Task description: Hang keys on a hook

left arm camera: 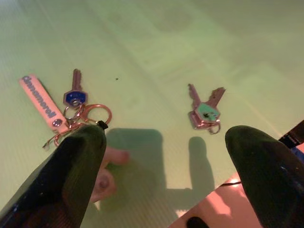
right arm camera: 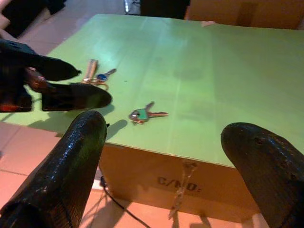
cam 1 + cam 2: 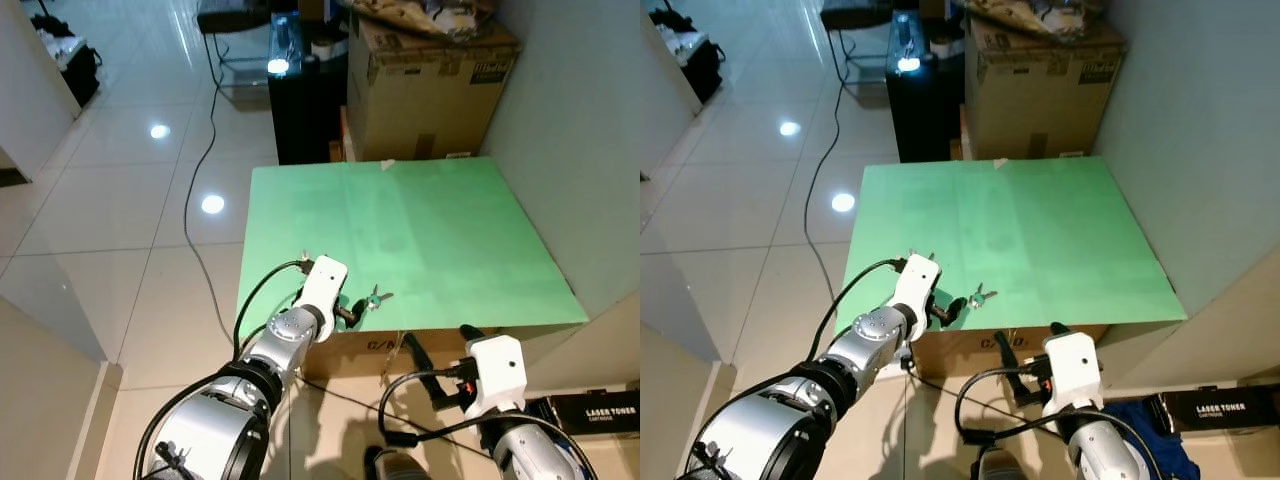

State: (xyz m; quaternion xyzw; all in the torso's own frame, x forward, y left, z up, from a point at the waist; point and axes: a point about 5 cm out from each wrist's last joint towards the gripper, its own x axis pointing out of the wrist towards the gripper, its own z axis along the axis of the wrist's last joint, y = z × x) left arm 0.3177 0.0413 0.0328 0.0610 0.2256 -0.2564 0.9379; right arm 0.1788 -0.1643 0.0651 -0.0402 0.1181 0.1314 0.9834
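Keys (image 1: pixel 205 110) lie on green board (image 3: pixel 420 230) before released left claw (image 1: pixel 166 161).

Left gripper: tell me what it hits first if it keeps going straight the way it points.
Probably bare green board. The left gripper points between the tagged keyring and the green-capped keys, jaws open; it would likely pass between both, though depth is unclear.

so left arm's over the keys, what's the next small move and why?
Probably lower the left end effector toward the keyring with the pink tag and close on it. Its fingers are open above the green board, that keyring lies next to one finger, and nothing is held yet. The green-capped keys lie apart.
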